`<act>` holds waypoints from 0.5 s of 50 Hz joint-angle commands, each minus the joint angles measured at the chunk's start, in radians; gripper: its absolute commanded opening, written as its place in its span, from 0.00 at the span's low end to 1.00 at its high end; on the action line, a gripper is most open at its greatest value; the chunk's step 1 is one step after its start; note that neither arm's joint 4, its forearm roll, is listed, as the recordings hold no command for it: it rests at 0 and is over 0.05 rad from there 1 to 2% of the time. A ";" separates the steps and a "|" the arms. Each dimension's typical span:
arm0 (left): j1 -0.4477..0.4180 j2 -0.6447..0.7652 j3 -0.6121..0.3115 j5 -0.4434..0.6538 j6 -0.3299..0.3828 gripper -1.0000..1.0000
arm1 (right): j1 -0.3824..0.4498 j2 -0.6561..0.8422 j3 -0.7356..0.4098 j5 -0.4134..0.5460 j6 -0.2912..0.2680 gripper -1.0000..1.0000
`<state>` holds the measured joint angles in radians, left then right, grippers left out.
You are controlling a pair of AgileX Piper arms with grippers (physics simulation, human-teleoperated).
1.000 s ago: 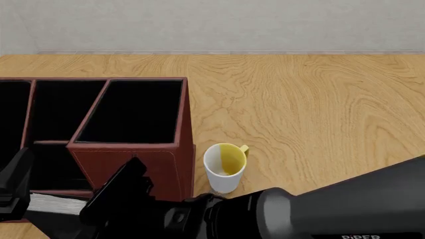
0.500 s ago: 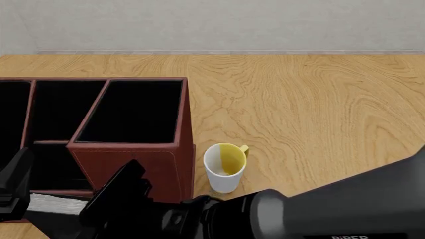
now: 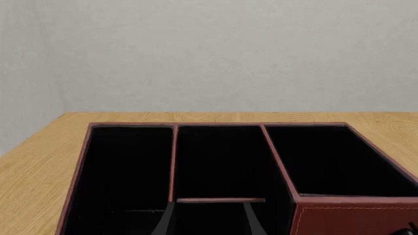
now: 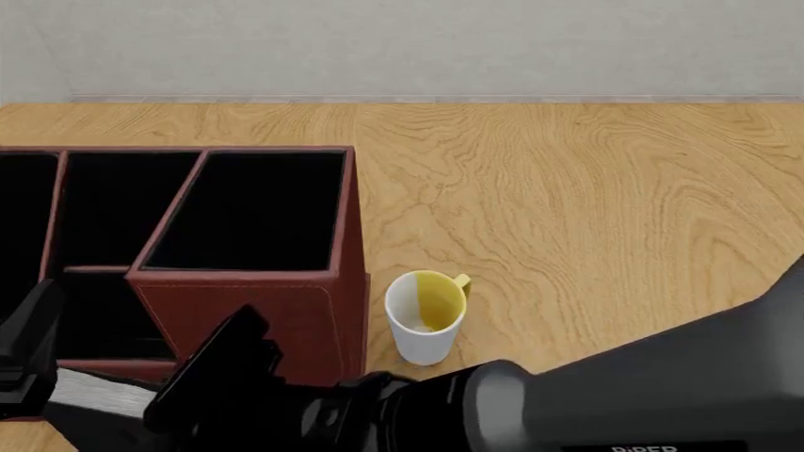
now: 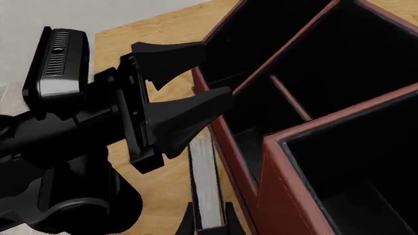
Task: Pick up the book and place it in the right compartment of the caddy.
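Surface: wooden table (image 4: 590,207), light oak grain, running back to a pale wall.
Caddy (image 4: 239,311): stands on the table at the front view's left; reddish-brown walls, black lining, several sections.
Mug (image 4: 425,315): upright on the table just beside the caddy's right wall; white outside, yellow inside, handle turned away from the camera.
Book (image 5: 203,188): white page edges showing, beside the caddy's front; whether it rests on the table cannot be told.

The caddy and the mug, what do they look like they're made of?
The caddy looks like reddish-brown leather or imitation leather: matte walls, stitched edges, black lining. The mug looks like glazed ceramic, possibly plastic: smooth white outside, yellow inside.
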<state>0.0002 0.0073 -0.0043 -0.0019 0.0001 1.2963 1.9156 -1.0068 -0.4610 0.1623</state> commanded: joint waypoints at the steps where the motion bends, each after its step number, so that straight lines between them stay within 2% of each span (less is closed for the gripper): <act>1: 0.000 0.000 0.000 0.000 0.000 1.00 | 0.008 0.013 0.009 -0.004 0.015 0.00; 25: 0.000 0.000 0.000 0.000 0.000 1.00 | 0.033 -0.039 0.040 0.013 0.012 0.00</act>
<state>0.0002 0.0073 -0.0043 -0.0019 0.0002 1.3144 1.8965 -0.9820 -0.4610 0.1413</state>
